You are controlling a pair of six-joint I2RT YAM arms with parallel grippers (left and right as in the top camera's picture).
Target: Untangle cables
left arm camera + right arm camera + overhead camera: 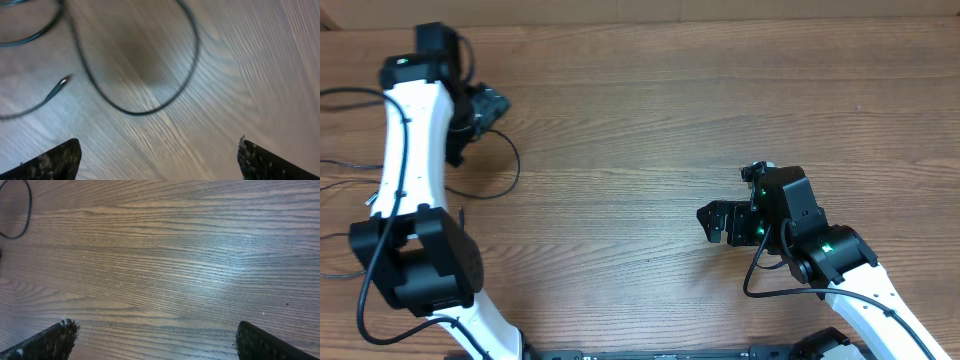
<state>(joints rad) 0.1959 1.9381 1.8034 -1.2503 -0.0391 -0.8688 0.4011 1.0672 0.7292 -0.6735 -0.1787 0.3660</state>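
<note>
**Even light above, blur at the left wrist**

The overhead view is bright, evenly lit and sharp. Shadows beside the arms (405, 150) on the table (640, 130) are soft and faint, so the light is diffuse and comes from above. Small green lamps (827, 247) glow on the right arm (850, 275). The left wrist view is smeared — wood grain and cable (145, 111) are both soft, with a dim brown shadow patch in the middle and a pale bluish sheen to the right. The right wrist view is crisper; a whitish glare sits right of centre, and the left side darkens.
</note>
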